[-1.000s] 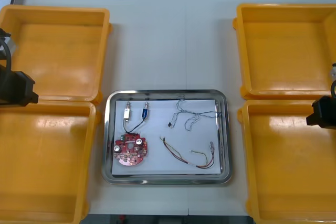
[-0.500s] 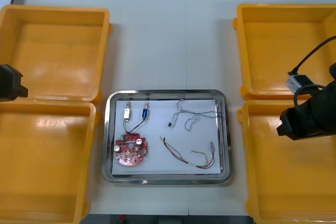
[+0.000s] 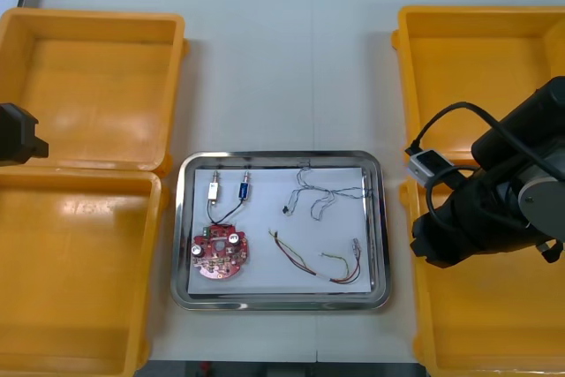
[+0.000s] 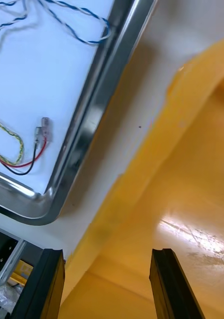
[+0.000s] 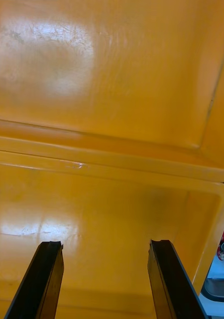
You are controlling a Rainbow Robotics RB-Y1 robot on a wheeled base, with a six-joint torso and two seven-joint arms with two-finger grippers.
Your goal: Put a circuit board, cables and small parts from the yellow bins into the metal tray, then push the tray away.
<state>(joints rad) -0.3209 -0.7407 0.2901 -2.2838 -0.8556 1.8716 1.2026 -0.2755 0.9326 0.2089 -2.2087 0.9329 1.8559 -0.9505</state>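
Right jaws wide, empty, over near right bin (image 3: 494, 324) rim beside metal tray (image 3: 281, 157). Left jaws wide over near left bin (image 3: 71, 271). Circuit board (image 3: 219, 253) markings unreadable.

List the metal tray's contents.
Metal tray, white inside: round red circuit board, two small metal parts, black cable, twisted blue and white cable, red and yellow cable. The floor under the board is hidden. Right pincer open alongside; left pincer over the left bins.
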